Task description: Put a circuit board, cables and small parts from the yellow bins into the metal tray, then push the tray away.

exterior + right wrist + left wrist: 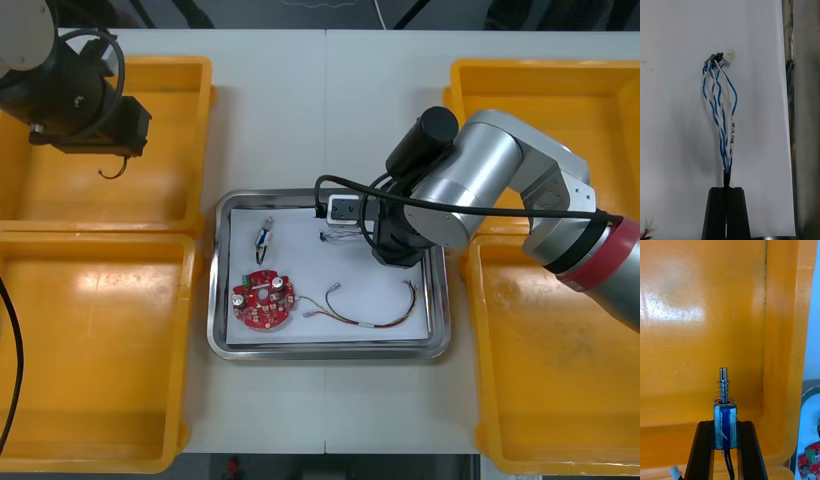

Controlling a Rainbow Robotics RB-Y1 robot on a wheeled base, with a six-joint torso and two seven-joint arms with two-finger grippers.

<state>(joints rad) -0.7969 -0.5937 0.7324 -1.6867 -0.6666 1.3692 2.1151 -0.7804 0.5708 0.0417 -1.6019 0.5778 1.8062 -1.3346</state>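
My right gripper (726,204) is shut on one end of the twisted blue and white cable (720,108). The cable stretches away from the fingers over the white inside of the metal tray (222,330), its connector at the far end. The tray also holds a round red circuit board (264,299), a red and yellow cable (370,310) and a small metal part (263,238). My left gripper (725,435) is shut on a small metal part (725,416) with a blue body, a spring and a pin, held over the far left yellow bin (190,110).
Two yellow bins stand at each side of the tray, among them the near left bin (90,350) and the near right bin (560,380). My right arm (470,180) reaches over the tray's right rim. A black wire (112,170) dangles under my left wrist.
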